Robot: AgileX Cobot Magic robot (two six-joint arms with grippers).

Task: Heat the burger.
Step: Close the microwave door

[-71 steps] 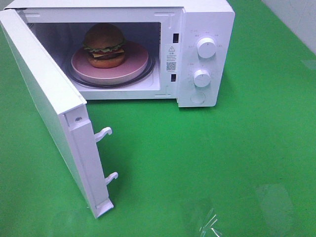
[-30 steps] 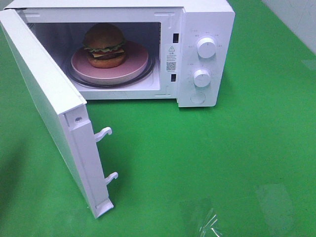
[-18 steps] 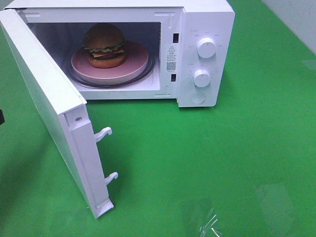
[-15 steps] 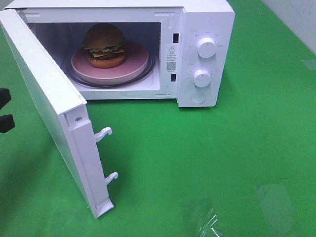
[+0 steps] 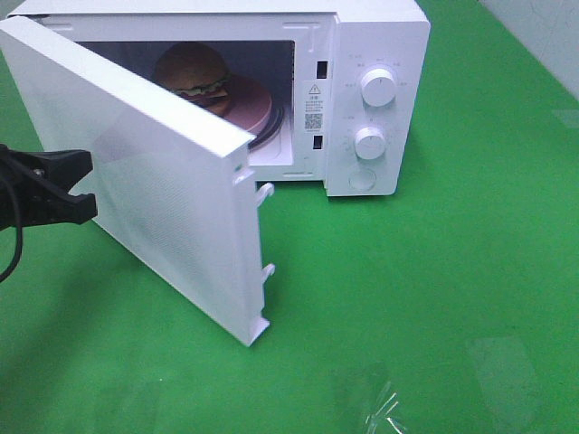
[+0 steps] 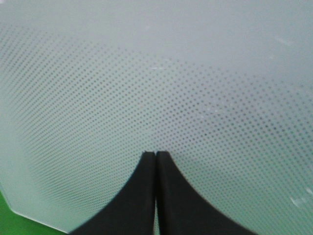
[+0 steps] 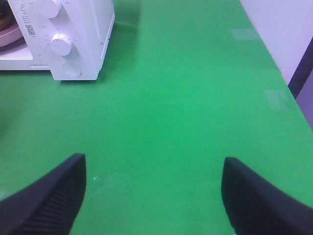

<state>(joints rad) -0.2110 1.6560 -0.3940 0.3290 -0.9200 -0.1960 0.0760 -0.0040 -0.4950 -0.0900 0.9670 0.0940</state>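
Half-swung shut since before, the white microwave door [image 5: 172, 199] meets my pinched-closed left tool [image 6: 155, 156]; next, push till it latches the golden-bun burger [image 5: 185, 68] in

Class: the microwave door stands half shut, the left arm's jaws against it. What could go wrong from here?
The shut jaws meet the smooth door by their tips only, so they may slip off. A hard push could shift the microwave, leaving the hooks unlatched.
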